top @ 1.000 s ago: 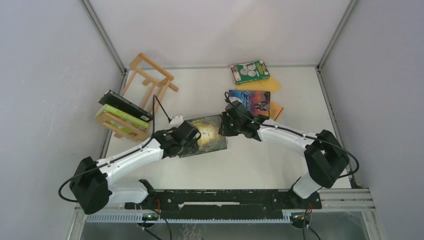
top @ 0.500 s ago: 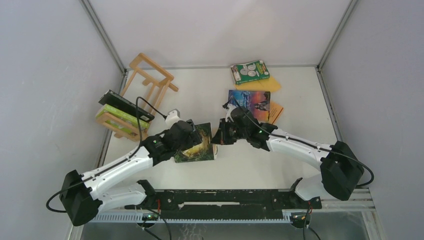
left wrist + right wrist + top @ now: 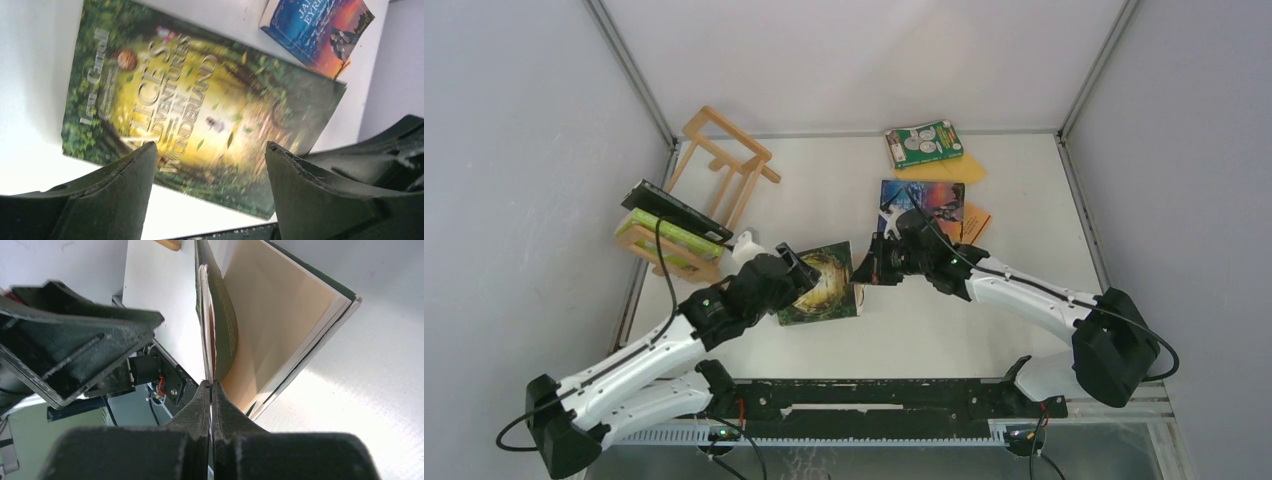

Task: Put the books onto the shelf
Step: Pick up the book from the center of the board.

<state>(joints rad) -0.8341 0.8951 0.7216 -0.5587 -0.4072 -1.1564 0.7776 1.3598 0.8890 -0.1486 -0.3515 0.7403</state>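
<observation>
While left hand [image 3: 208,152] gapes, right hand [image 3: 211,387] pinches book [image 3: 829,290].

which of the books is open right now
The green-and-gold Alice in Wonderland book mid-table: the right gripper pinches its lifted cover. The blue Jane Eyre book and the green book with white circles lie shut and flat.

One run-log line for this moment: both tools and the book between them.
left tool: open, above green-yellow Alice paperback | right tool: shut on that paperback's cover edge | stage: not yet shelved
</observation>
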